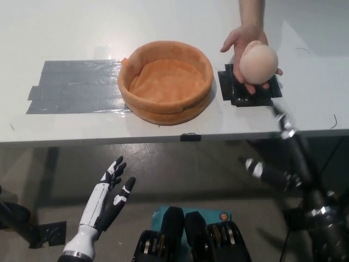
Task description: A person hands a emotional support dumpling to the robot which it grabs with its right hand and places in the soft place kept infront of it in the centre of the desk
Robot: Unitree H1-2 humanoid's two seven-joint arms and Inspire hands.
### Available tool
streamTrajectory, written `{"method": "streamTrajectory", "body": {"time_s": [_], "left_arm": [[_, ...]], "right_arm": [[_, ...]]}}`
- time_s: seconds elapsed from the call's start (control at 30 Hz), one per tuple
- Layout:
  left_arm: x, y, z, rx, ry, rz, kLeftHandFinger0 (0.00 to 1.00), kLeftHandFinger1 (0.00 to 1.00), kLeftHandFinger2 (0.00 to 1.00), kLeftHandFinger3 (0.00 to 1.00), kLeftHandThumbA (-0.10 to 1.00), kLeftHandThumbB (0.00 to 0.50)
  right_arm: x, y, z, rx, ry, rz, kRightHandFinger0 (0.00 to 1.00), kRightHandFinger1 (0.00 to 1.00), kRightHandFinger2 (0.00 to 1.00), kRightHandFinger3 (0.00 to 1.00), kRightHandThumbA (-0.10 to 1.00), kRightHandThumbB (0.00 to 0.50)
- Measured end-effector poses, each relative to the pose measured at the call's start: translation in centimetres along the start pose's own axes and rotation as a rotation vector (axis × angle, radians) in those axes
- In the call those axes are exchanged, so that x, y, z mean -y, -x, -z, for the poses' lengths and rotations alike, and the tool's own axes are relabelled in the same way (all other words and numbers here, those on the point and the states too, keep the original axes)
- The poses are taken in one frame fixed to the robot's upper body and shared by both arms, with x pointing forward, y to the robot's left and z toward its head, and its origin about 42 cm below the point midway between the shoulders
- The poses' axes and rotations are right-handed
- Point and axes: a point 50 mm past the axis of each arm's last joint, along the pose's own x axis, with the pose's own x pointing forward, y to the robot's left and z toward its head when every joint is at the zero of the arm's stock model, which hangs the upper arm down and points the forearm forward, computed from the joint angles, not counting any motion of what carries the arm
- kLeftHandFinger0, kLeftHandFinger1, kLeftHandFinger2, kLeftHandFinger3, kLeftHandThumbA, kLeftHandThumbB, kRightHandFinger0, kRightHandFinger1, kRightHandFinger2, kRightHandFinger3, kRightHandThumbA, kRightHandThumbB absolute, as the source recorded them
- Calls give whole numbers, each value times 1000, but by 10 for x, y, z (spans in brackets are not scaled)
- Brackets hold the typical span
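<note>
A person's hand reaches in from the top right and holds out a round, pale pink dumpling plush on its palm, above the table's right part. The soft orange round bed sits in the middle of the white table and holds nothing. My black right hand is raised at the right, near the table's front edge and just below the dumpling. Its fingers are spread and it touches nothing. My white left hand rests open at the lower left, below the table edge.
A large patch of grey tape lies left of the bed. A black tape patch lies right of it, under the person's hand. The table's front edge runs across the middle of the view.
</note>
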Motion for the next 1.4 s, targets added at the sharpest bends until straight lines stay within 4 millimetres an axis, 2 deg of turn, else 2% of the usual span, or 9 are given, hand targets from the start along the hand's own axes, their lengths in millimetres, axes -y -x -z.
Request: {"method": "streamTrajectory", "body": {"time_s": [0.3,0.43,0.57,0.67,0.9,1.17,1.27,1.3,1.4], "left_arm": [[1,-1,0,1,-3,1,1000,1000,1000,1000,872,45],[0,-1,-1,3,-5,1,1000,1000,1000,1000,884,41],[0,-2,-2,6,-6,1,1000,1000,1000,1000,890,39],[0,-3,-2,8,-6,1,1000,1000,1000,1000,887,39],[0,-5,-4,14,-10,1,1000,1000,1000,1000,889,39],[-1,-7,-6,21,-18,0,1000,1000,1000,1000,891,42],[-1,-7,-6,22,-20,0,1000,1000,1000,1000,890,50],[-1,-7,-6,21,-20,-1,1000,1000,1000,1000,890,49],[-1,-8,-7,24,-20,-1,1000,1000,1000,1000,894,53]], "right_arm": [[53,-108,-34,52,189,93,1000,1000,1000,1000,861,327],[58,-148,-30,-28,236,65,1000,1000,1000,1000,856,332],[48,-176,-17,-132,260,-5,1000,1000,1000,1000,870,325],[36,-188,-4,-214,274,-77,1000,1000,1000,1000,888,361],[11,-205,18,-346,256,-187,1000,1000,1000,1000,948,347],[-21,-202,39,-434,307,-304,1000,1000,1000,1000,984,355],[-27,-199,51,-474,346,-328,1000,1000,1000,1000,977,383],[-28,-200,53,-481,363,-332,1000,1000,1000,1000,941,381],[-30,-203,60,-493,463,-336,1000,1000,1000,1000,616,341]]}}
